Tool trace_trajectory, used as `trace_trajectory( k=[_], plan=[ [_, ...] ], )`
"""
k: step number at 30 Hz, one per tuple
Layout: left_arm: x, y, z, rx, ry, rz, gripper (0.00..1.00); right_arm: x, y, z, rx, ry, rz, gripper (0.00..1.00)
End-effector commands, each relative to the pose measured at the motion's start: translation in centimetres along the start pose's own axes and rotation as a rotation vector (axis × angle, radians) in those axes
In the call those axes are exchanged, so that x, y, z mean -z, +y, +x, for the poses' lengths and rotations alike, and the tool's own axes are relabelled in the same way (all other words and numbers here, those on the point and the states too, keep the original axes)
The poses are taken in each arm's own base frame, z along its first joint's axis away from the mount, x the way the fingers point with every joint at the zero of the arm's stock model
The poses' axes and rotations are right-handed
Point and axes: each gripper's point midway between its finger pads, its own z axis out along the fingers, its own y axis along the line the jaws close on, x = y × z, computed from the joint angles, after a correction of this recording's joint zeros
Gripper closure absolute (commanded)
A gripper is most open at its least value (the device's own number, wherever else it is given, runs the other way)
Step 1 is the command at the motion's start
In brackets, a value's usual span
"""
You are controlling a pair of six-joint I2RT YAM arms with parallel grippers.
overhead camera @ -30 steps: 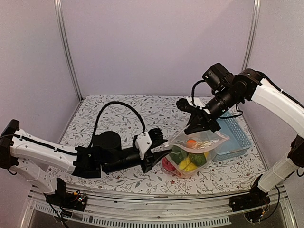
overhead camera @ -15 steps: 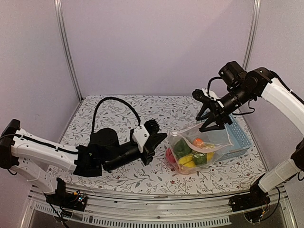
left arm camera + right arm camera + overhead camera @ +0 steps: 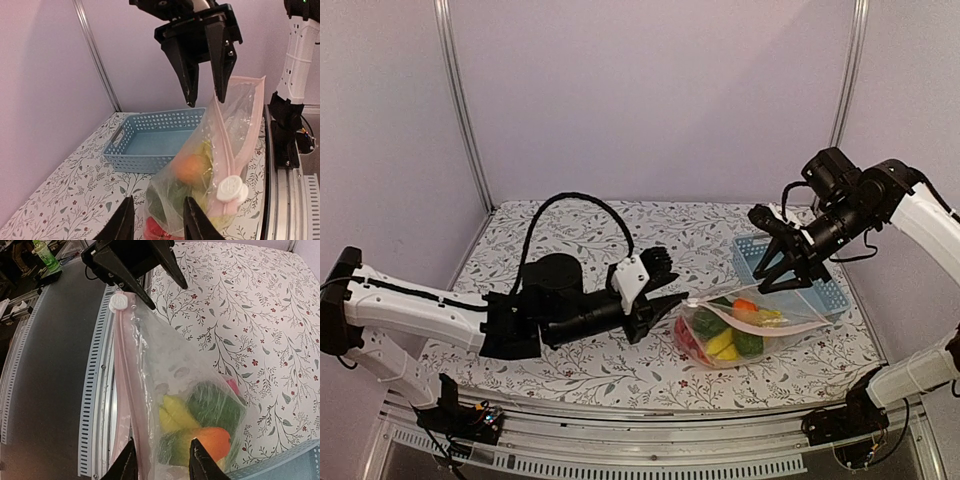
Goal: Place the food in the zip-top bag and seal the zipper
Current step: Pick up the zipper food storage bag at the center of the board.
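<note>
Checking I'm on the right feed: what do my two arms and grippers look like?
The left arm and right arm both have white links with black joints. A thick black cable loops above the left forearm; a thinner cable loops by the right wrist. The left gripper and right gripper are black, each with two tapered fingers.

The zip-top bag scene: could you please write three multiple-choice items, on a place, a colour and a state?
1. Where is the food? A in a bowl; B inside the zip-top bag; C on a shelf.
2. What colour is the basket? A red; B yellow; C light blue.
3. How is the right gripper? A open; B shut on a cup; C shut on a spoon.
1 B, the pieces show through the clear plastic; 2 C, its perforated walls are pale blue; 3 A, its fingers stand apart.
</note>
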Motion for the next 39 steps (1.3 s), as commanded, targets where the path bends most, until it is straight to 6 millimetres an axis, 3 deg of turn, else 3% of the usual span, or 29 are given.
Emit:
trace_trajectory(
  k=[1, 7, 14, 18, 21, 25, 29, 32, 35, 39],
  plan=[
    [0.6, -1.0, 2.5, -0.046, 0.143, 0.052, 0.65, -0.5, -0.8, -1.3, -0.020, -0.043, -0.042, 0.73],
    [2.4, -0.8, 2.5, -0.055, 0.143, 0.057, 0.56, -0.6, -1.3, -1.7, -0.013, -0.054, -0.042, 0.80],
    [0.1, -2.4, 1.6, -0.121, 0.122, 0.130, 0.53, -1.0, -1.5, -1.7, -0.030, -0.054, -0.055, 0.80],
    [-1.2, -2.5, 1.8, -0.147, 0.126, 0.126, 0.58, -1.0, -1.5, -1.6, -0.038, -0.054, -0.061, 0.80],
    [-1.7, -2.2, 1.5, -0.148, 0.100, 0.107, 0.71, -1.1, -1.4, -1.6, -0.044, -0.054, -0.069, 0.78],
    [-2.0, -1.1, 0.7, -0.139, 0.064, 0.055, 0.90, -0.9, -1.1, -1.9, -0.040, -0.064, -0.076, 0.66],
    [-1.1, 0.0, -1.1, -0.089, -0.016, 0.034, 1.00, -0.5, -1.2, -2.1, -0.024, -0.063, -0.055, 0.55],
    [-0.3, 1.3, -1.7, -0.056, -0.009, 0.000, 1.00, 0.6, -1.2, -3.5, 0.002, -0.089, -0.035, 0.46],
    [0.8, 3.8, -1.1, -0.004, 0.037, -0.100, 1.00, 1.8, -0.7, -5.0, 0.037, -0.126, -0.029, 0.40],
    [2.8, 7.3, 0.2, 0.080, 0.089, -0.283, 1.00, 1.5, -1.1, -4.6, 0.045, -0.119, -0.009, 0.34]
  ],
)
